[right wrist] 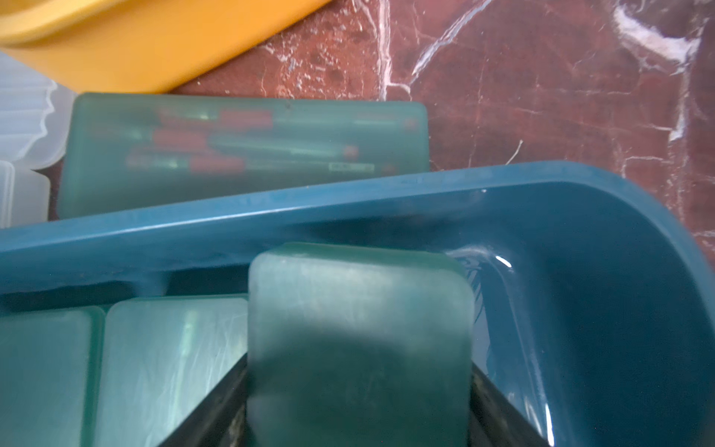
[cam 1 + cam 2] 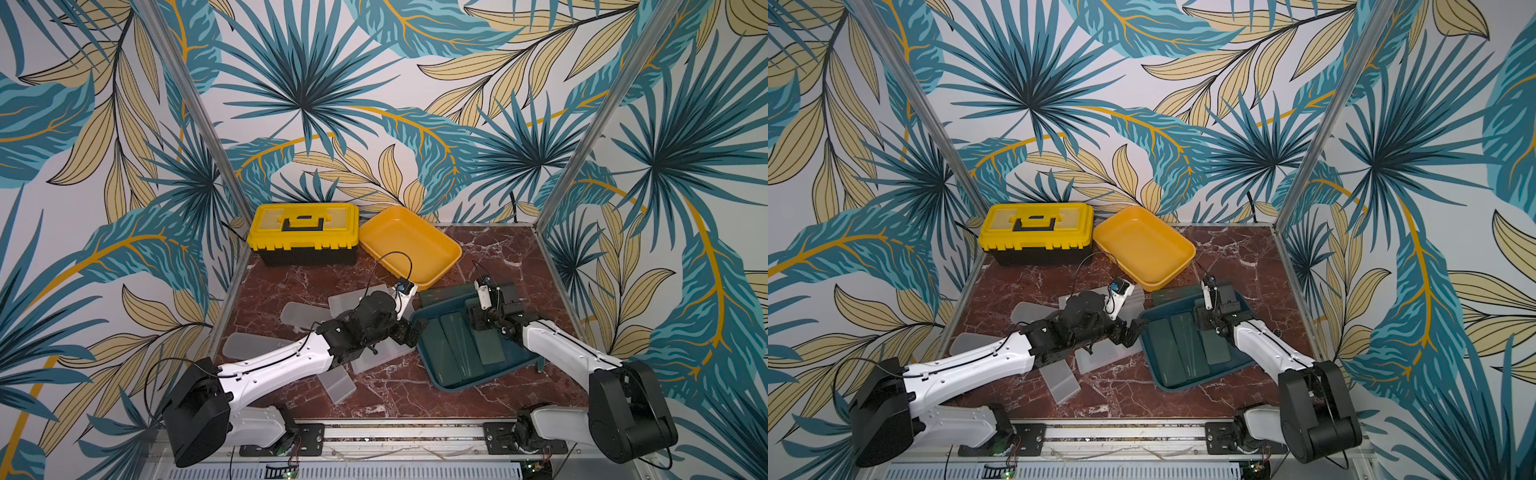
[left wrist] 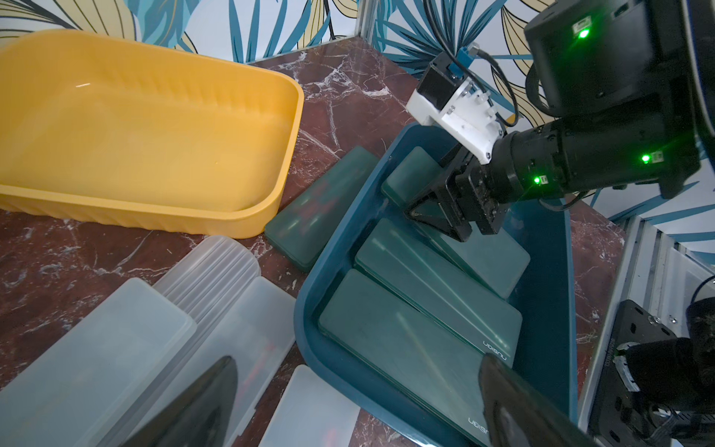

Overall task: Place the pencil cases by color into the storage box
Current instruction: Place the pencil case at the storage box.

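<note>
In both top views I have the blue tray (image 2: 453, 388) on the counter (image 2: 415, 399) with three green pencil cases (image 2: 451, 349) side by side in it. My right end effector (image 2: 480, 322) is down over the outermost green case (image 2: 490, 349). One loose green case (image 2: 440, 296) lies outside, between that tray and the yellow tray (image 2: 1142, 245), which holds nothing. Several frosted white cases (image 2: 299, 316) are scattered on the counter under and around my left arm (image 2: 282, 361). The left end effector (image 2: 415, 330) hangs spread wide just beside the blue tray's rim, gripping nothing. A closed yellow toolbox (image 2: 303, 232) sits at the back.

Left wrist view: the right fingers (image 3: 425, 211) straddle the outermost case near its far end. I cannot tell whether it lies fully flat.

Right wrist view: that case sits between the two black fingers (image 1: 216, 406), which are opening to release it, its end close to the tray wall.

My tally is that the greens are nearly sorted, with this one to release and the loose one to fetch. None of the whites is in the yellow tray, so more than half remains.
</note>
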